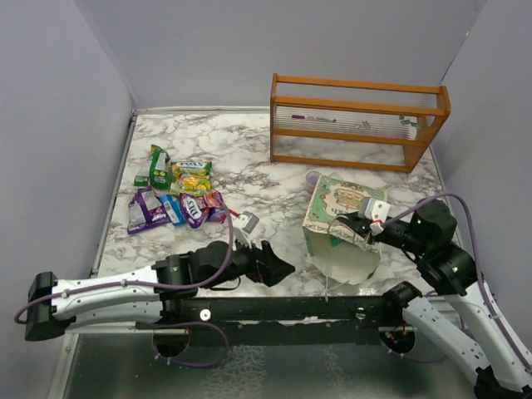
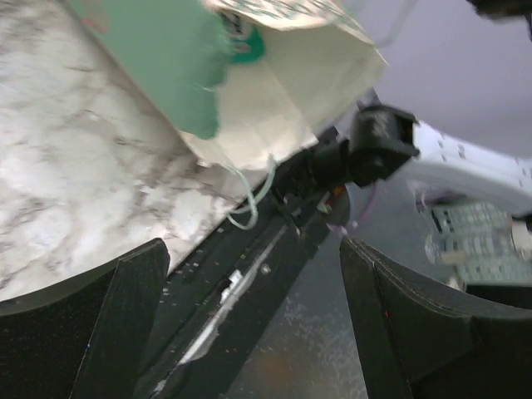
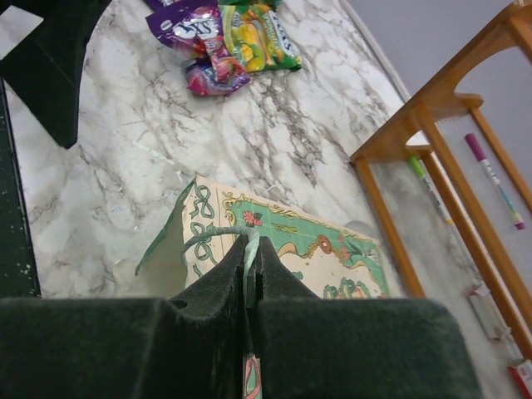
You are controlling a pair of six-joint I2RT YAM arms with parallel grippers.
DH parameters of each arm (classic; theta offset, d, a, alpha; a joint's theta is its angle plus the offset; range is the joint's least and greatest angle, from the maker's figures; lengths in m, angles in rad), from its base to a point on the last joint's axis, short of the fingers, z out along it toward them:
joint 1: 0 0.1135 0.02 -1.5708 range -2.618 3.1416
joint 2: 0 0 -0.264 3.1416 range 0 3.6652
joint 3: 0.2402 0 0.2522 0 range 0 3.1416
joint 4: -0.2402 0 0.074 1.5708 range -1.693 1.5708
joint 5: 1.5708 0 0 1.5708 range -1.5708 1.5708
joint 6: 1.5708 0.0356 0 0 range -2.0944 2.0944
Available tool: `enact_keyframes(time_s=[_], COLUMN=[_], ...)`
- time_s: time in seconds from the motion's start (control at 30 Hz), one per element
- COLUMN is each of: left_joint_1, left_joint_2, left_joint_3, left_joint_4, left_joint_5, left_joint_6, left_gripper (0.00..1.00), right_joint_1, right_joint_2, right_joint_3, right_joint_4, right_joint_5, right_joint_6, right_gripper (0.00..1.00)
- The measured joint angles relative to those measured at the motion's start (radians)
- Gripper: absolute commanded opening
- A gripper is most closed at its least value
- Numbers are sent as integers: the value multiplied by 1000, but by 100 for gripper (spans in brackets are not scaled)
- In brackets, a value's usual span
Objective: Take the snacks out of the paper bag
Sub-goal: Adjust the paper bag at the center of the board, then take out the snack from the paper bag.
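Note:
The snacks (image 1: 177,196) lie in a pile of several colourful packets on the marble at the left, also at the top of the right wrist view (image 3: 233,37). The paper bag (image 1: 332,218) is tipped, its cream inside (image 1: 349,259) facing the near edge. My right gripper (image 1: 366,225) is shut on the bag's string handle (image 3: 252,243) and upper edge, above the printed bag (image 3: 307,241). My left gripper (image 1: 279,268) is open and empty, left of the bag's mouth. In its view (image 2: 253,253) the bag (image 2: 274,91) hangs above with a loose handle (image 2: 249,195).
An orange wooden rack (image 1: 357,120) with pens stands at the back right, also in the right wrist view (image 3: 416,125). A small clear cup (image 1: 313,177) sits just behind the bag. The black base rail (image 1: 291,312) runs along the near edge.

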Motion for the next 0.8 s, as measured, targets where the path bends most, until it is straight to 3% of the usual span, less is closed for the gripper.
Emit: enact_keyframes(time_s=[0.13, 0.37, 0.6, 0.8], left_joint_1=[-122, -388, -426, -429], left_joint_2=[95, 351, 655, 789], left_joint_3=[-4, 84, 264, 299], left_joint_4=[134, 270, 328, 463], left_joint_5=[-26, -228, -352, -476], left_joint_6=[43, 240, 483, 737], left_gripper=[85, 86, 86, 86], right_joint_1=[0, 0, 0, 0], right_joint_2=[7, -10, -41, -74], right_joint_3=[-52, -86, -86, -88], right_joint_4=[32, 102, 131, 168], right_joint_5=[-20, -19, -5, 6], right_joint_6=[53, 176, 220, 251], right_gripper=[2, 2, 2, 2])
